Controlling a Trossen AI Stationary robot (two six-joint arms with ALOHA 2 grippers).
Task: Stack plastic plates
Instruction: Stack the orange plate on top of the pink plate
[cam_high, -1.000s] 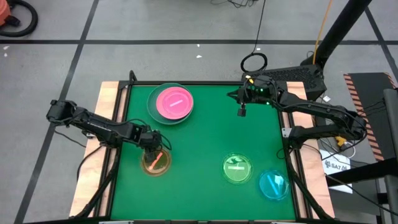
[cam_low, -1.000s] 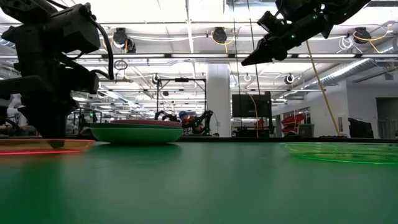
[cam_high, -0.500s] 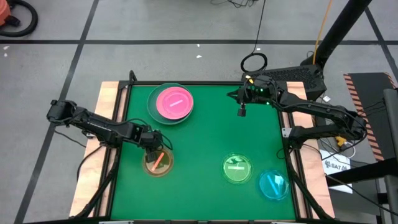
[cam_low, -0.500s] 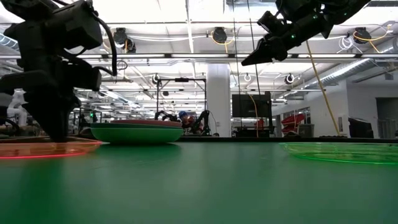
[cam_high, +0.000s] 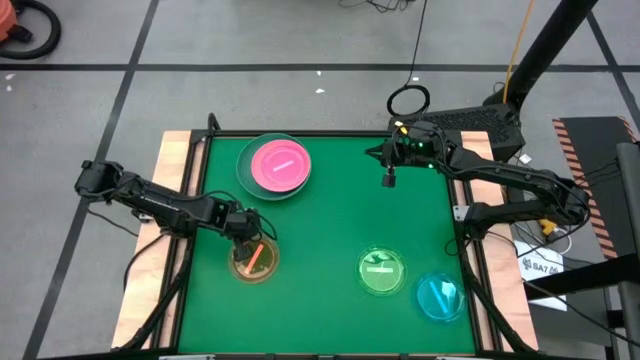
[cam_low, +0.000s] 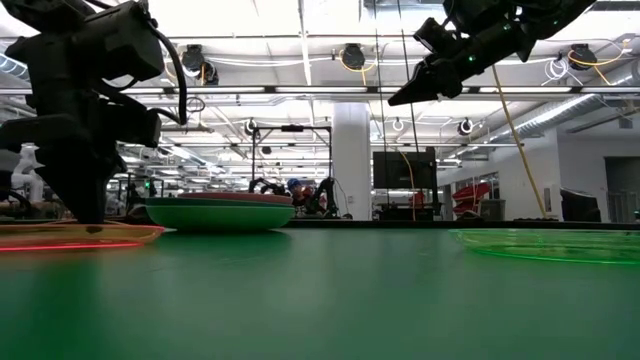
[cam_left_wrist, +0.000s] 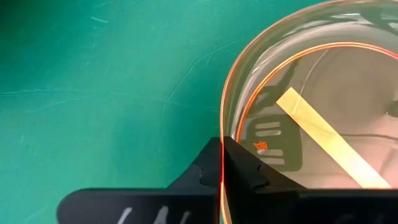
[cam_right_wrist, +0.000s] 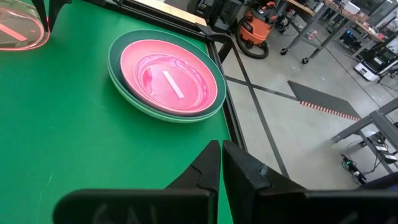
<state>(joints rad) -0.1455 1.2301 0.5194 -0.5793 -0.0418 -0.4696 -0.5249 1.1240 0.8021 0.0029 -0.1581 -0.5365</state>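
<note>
A small translucent amber plate (cam_high: 252, 264) lies near the table's left edge, its edge glowing red in the low view (cam_low: 120, 236). My left gripper (cam_high: 245, 238) stands over the plate's far rim, shut on it. The pink plate (cam_high: 277, 165) rests nested on larger green-toned plates (cam_right_wrist: 124, 84) at the far side. A small green plate (cam_high: 382, 272) and a cyan plate (cam_high: 440, 297) lie flat near the near right corner. My right gripper (cam_high: 388, 180) hangs shut and empty, high above the table's far right part (cam_low: 392, 102). My left gripper pinches the amber plate's far rim (cam_left_wrist: 222, 134) between its two fingers, one finger (cam_left_wrist: 202, 171) outside over the mat and the other inside over the plate's floor. The fingers come from above, pointing down. The plate's bottom stays on the table.
Green mat (cam_high: 330, 220) covers the table, with open mat between the pink stack and the small plates. Wooden side strips (cam_high: 175, 170) and a black frame border the mat. A strip of pale tape (cam_left_wrist: 323, 146) lies inside the amber plate.
My left gripper has shut on the amber plate's rim, and the plate has slid a little along the mat. The right arm has kept still.
</note>
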